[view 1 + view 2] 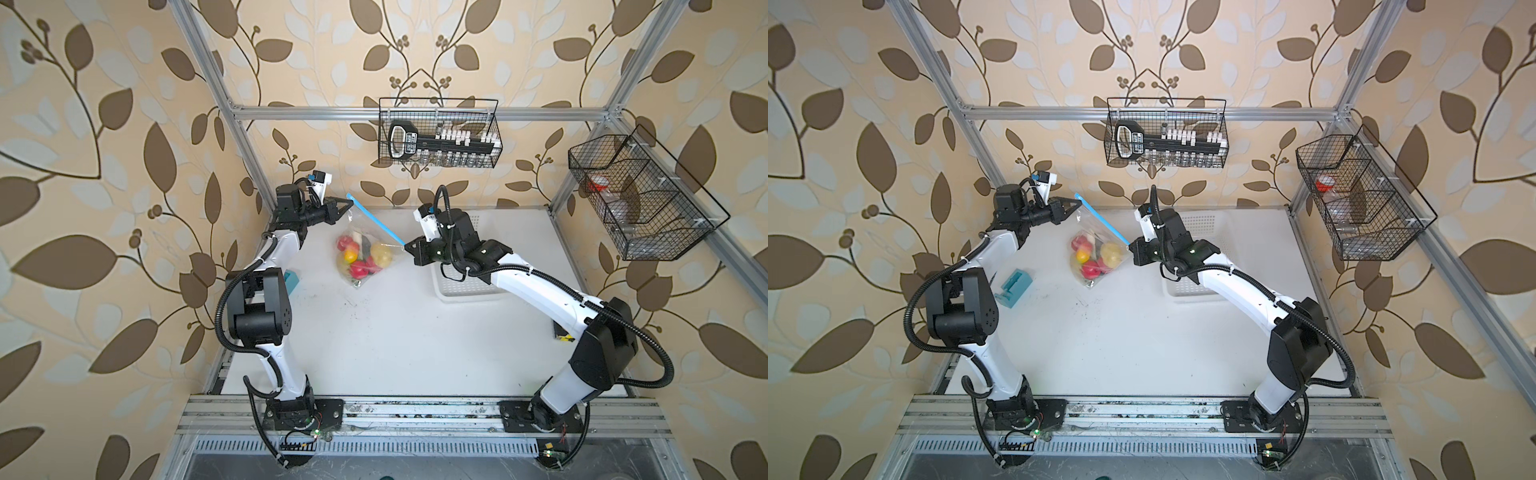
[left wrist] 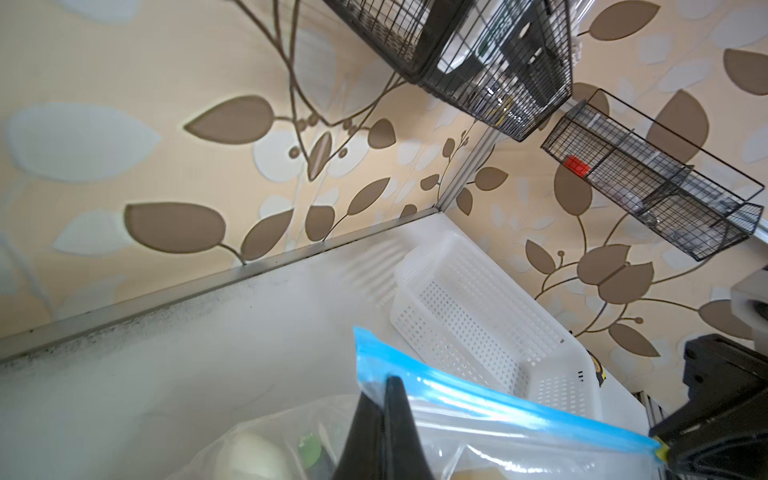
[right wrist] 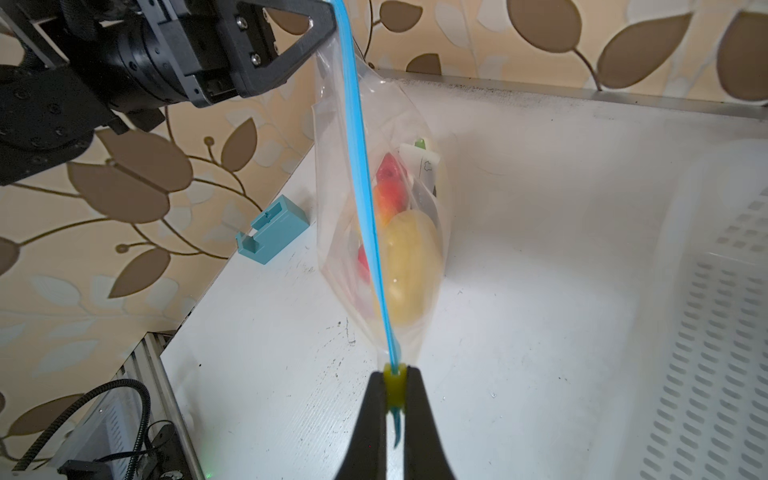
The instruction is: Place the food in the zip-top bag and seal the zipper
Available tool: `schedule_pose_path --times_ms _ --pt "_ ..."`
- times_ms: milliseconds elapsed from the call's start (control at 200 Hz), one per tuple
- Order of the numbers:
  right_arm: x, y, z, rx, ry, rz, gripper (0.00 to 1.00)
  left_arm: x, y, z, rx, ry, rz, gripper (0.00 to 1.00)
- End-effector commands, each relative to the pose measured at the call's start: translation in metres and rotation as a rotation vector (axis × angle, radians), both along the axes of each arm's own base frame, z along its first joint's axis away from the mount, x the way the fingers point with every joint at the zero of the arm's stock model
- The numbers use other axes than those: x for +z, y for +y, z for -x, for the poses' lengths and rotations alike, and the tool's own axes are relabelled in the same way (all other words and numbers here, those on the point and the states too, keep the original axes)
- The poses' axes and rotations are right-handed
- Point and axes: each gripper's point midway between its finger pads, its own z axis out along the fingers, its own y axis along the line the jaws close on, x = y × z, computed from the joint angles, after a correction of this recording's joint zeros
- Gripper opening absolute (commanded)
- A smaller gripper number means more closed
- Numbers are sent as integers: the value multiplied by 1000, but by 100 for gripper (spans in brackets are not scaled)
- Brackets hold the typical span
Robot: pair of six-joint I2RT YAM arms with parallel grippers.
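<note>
The clear zip-top bag (image 1: 360,232) (image 1: 1090,232) hangs above the table, stretched between both grippers. The food (image 1: 362,258) (image 1: 1094,257) lies bunched in its bottom: red pieces, a red-yellow one and a yellow-tan potato (image 3: 409,257). The blue zipper (image 1: 376,220) (image 1: 1102,222) (image 3: 360,187) (image 2: 478,395) runs taut from gripper to gripper. My left gripper (image 1: 349,202) (image 1: 1077,203) (image 2: 388,380) is shut on the bag's far corner at the strip's end. My right gripper (image 1: 406,247) (image 1: 1130,246) (image 3: 394,370) is shut on the zipper's small yellow end (image 3: 394,384).
A white perforated basket (image 1: 465,291) (image 1: 1192,291) (image 2: 478,316) (image 3: 706,332) sits on the table under my right arm. A teal block (image 1: 1016,287) (image 3: 272,230) lies by my left arm. Two black wire baskets (image 1: 440,133) (image 1: 640,199) hang on the walls.
</note>
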Motion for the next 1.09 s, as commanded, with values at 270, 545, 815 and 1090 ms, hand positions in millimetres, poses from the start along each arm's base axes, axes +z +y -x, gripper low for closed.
schedule_pose_path --times_ms 270,545,815,1090 --pt "19 -32 43 -7 65 130 0 74 78 17 490 -96 -200 0" --pt "54 -40 58 3 11 95 0 106 62 53 516 -74 -218 0" --pt "77 -30 72 46 -29 109 0 113 38 101 562 17 -212 0" --pt "83 -37 88 42 -26 124 0 101 42 142 673 74 -288 0"
